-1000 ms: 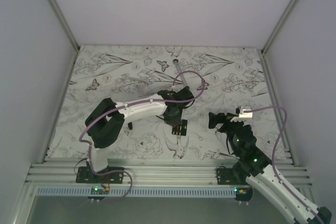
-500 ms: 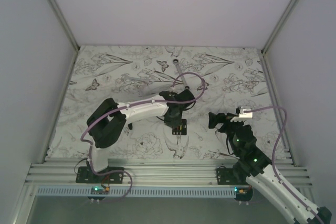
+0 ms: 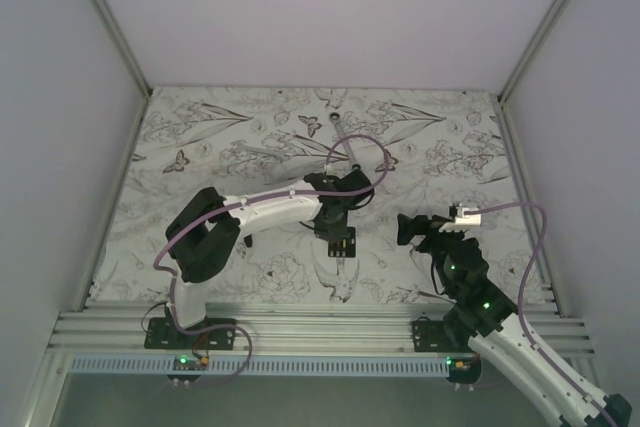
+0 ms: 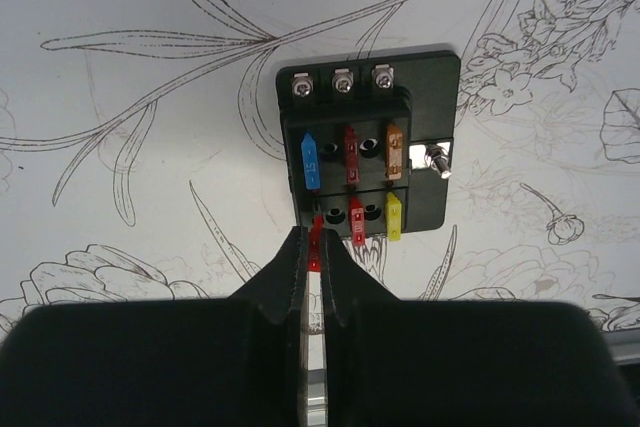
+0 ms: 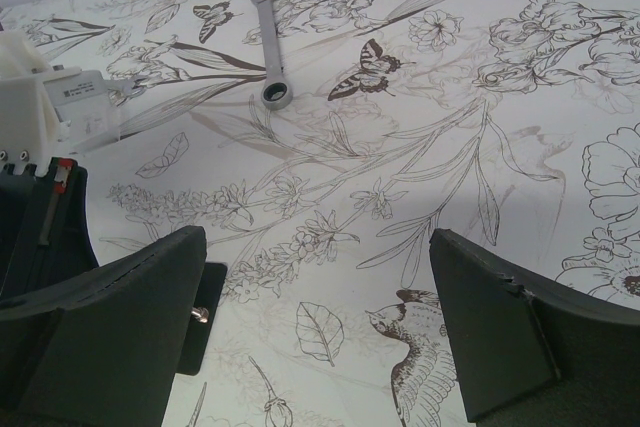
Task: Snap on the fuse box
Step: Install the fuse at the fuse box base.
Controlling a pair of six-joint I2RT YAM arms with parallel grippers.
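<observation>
Fuse box (image 4: pixel 428 117) lying flat mid-table on the flowered table cover (image 4: pixel 150 197), left gripper (image 4: pixel 313 249) fingers pressed together, pinching a red fuse (image 4: pixel 316 227) at its near-left slot, right gripper (image 5: pixel 315 277) fingers spread wide, off to the right.

On the desk (image 3: pixel 200 147), the fuse box (image 4: pixel 425 97) lay near the middle, with the left pincer (image 4: pixel 312 244) at the box's near edge and a fuse (image 4: pixel 316 232) between its tips. The right pincer (image 3: pixel 410 232) stood off to the box's right, apart from it. A wrench (image 5: pixel 271 47) lay farther back.
</observation>
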